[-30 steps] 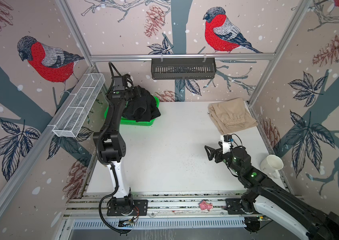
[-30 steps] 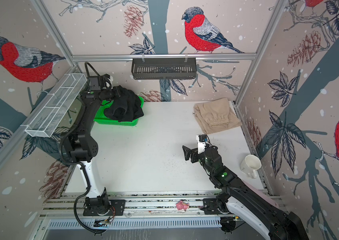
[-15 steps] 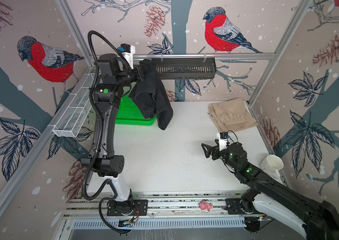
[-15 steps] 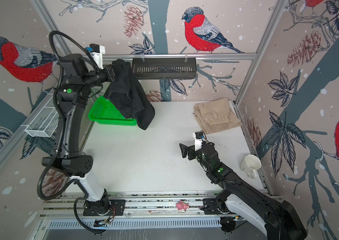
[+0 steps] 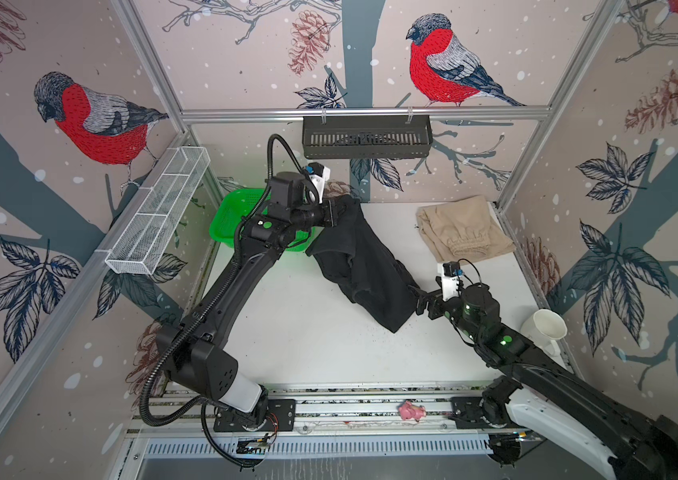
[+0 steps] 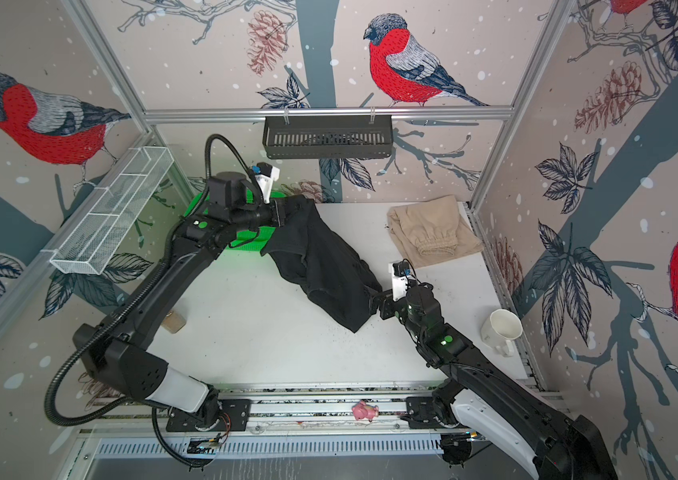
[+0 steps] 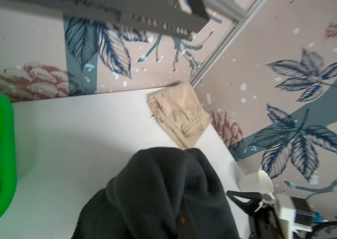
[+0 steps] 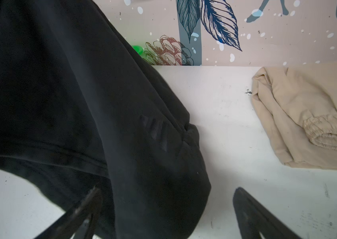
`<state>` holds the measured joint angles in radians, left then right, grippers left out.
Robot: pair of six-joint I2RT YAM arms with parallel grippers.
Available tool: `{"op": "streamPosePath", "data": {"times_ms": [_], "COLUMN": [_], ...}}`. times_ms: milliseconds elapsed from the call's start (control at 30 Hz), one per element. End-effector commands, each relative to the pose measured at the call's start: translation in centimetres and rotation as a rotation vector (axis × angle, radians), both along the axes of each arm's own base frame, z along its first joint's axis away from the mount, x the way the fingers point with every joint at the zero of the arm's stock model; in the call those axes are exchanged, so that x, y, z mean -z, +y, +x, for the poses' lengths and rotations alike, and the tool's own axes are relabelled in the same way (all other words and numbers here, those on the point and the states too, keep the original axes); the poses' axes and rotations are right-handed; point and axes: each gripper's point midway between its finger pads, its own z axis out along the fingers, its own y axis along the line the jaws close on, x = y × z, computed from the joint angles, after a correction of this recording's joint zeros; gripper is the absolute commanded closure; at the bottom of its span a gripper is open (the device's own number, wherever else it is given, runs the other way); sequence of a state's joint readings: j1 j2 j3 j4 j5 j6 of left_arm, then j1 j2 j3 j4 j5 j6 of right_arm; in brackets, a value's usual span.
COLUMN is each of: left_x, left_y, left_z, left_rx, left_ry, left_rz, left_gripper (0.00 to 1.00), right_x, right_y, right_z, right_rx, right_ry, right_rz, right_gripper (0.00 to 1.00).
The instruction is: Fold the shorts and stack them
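Slanting black shorts (image 5: 360, 266), long axis diagonal

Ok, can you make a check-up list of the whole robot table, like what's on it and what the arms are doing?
Surface: white table, scuffed, with dark specks.
Job's things: black shorts hang from the left end effector; beige shorts lie folded in the far right corner.
Clutter: green basket at far left; white mug by the right edge; pink toy on the front rail.
End effectors: left end effector shut on the black shorts; right end effector open at the shorts' lower end.
Cables: black hose loops along the left arm; no snag seen.
Surroundings: bird-patterned walls; black basket on the back wall; white wire basket on the left wall.
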<state>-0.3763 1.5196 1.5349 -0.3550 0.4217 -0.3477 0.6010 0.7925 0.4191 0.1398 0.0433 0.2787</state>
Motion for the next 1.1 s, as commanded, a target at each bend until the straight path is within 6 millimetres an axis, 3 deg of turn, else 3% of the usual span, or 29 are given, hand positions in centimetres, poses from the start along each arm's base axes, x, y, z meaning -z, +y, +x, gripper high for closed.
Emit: {"op": "streamPosePath", "data": {"times_ms": [0, 100, 200, 333, 400, 467, 533, 567, 667, 733, 867, 1000, 1067], "left_x": [1.2, 5.3, 6.2, 6.2, 7.4, 9.5, 11.2, 11.7, 10.8, 9.0, 6.6, 7.7, 8.8], "left_y": [0.0, -1.6, -5.1, -11.9, -15.1, -17.5, -18.0, -17.7, -15.1, -12.5, -5.0, 3.1, 6.6], "left_z": [1.7, 2.2, 1.9, -0.1, -1.3, -2.2, -2.1, -2.1, -2.0, -2.1, -1.8, -1.9, -2.6], "left_rx": [-0.061, -0.02, 0.058, 0.187, 0.247, 0.291, 0.279, 0.266, 0.18, 0.112, -0.076, -0.258, -0.331], "left_ry": [-0.055, 0.007, 0.013, -0.004, 0.015, 0.056, 0.106, 0.123, 0.1, 0.071, 0.025, 0.046, 0.076], "left_rz": [-0.042, -0.038, -0.025, -0.061, -0.06, -0.012, 0.054, 0.087, 0.176, 0.206, 0.212, 0.181, 0.154], "left_gripper": [1.0, 1.0, 1.0, 1.0, 0.97, 0.5, 0.26, 0.14, 0.03, 0.03, 0.03, 0.03, 0.03], "right_x": [0.0, 0.2, 0.4, -0.8, -1.3, -1.5, -1.3, -1.3, -1.8, -2.4, -3.2, -2.3, -0.5], "right_y": [0.8, 2.1, 3.0, 1.0, -0.3, -2.0, -3.5, -4.1, -4.9, -3.7, 1.3, 9.0, 12.2], "right_z": [-0.8, -1.5, -1.4, 0.1, 0.7, 1.2, 1.6, 1.7, 1.7, 1.7, 2.2, 2.7, 3.4], "right_rx": [-0.07, -0.139, -0.143, 0.015, 0.077, 0.132, 0.169, 0.182, 0.183, 0.116, -0.052, -0.221, -0.268], "right_ry": [0.002, 0.016, 0.042, 0.059, 0.041, 0.06, 0.096, 0.106, 0.095, 0.085, 0.063, 0.057, 0.091], "right_rz": [-0.017, -0.025, -0.056, -0.008, 0.034, 0.078, 0.11, 0.121, 0.09, 0.066, 0.001, -0.192, -0.303], "right_gripper": [0.0, 0.0, 0.0, 0.0, 0.01, 0.01, 0.0, 0.0, 0.01, 0.0, 0.0, 0.0, 0.0]}}
